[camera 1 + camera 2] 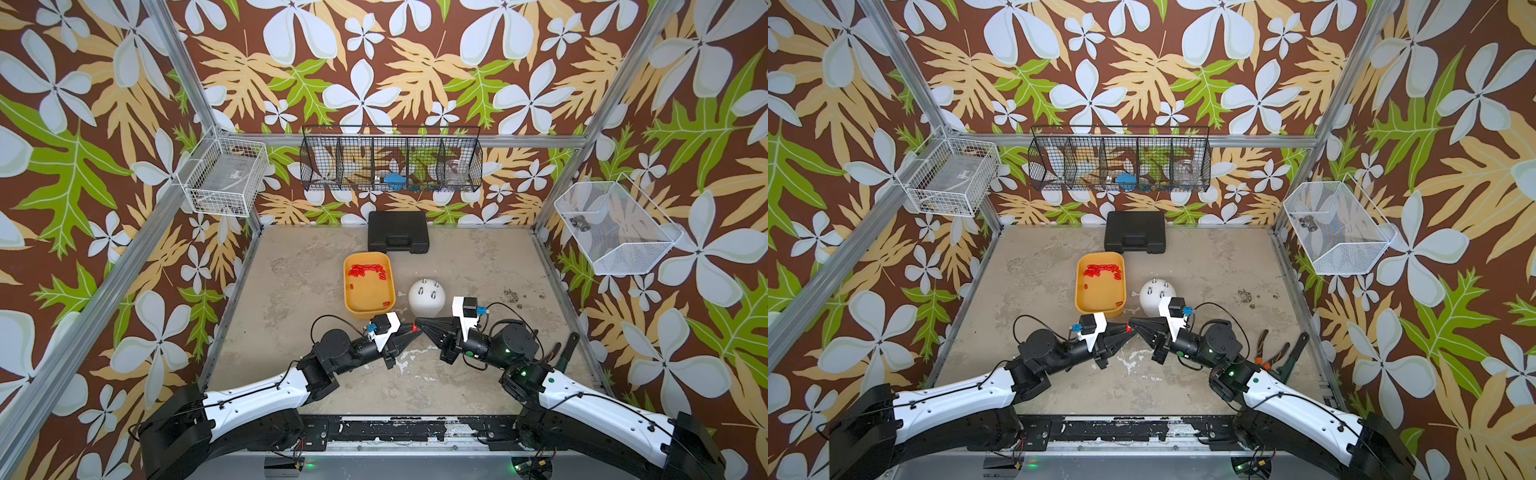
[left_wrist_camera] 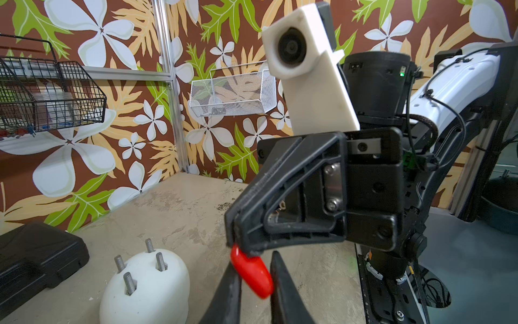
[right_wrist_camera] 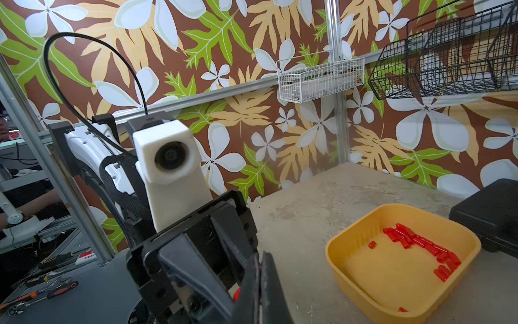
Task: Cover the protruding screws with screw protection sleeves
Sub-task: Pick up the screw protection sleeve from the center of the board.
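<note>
Meeting tip to tip above the front middle of the tabletop (image 1: 498, 270), the two claws have one red sleeve (image 2: 252, 273) between them. The right claw (image 2: 232, 243) has its fingers pressed together on one end of the sleeve. The left claw (image 2: 255, 263) is narrowed around the other end, its fingers (image 2: 283, 291) still closing on the sleeve. In both top views the sleeve shows only as a small red dot between the two black tips.

Just beyond the right claw the white dome (image 1: 424, 305) rests on the tabletop. The four protruding screws (image 2: 129, 282) point up out of its top, all uncovered. Beside the dome, toward the left arm's side and not touching it, sits the yellow tray (image 1: 348, 291). The other sleeves (image 1: 368, 270) lie mostly in a loose cluster along the tray's far end; one lies alone near the left wall and another in the near corner on the dome's side.

Farther back, a closed black case (image 1: 398, 230) lies against the rear wall. Above it a black wire basket (image 1: 390, 164) hangs on that wall.
</note>
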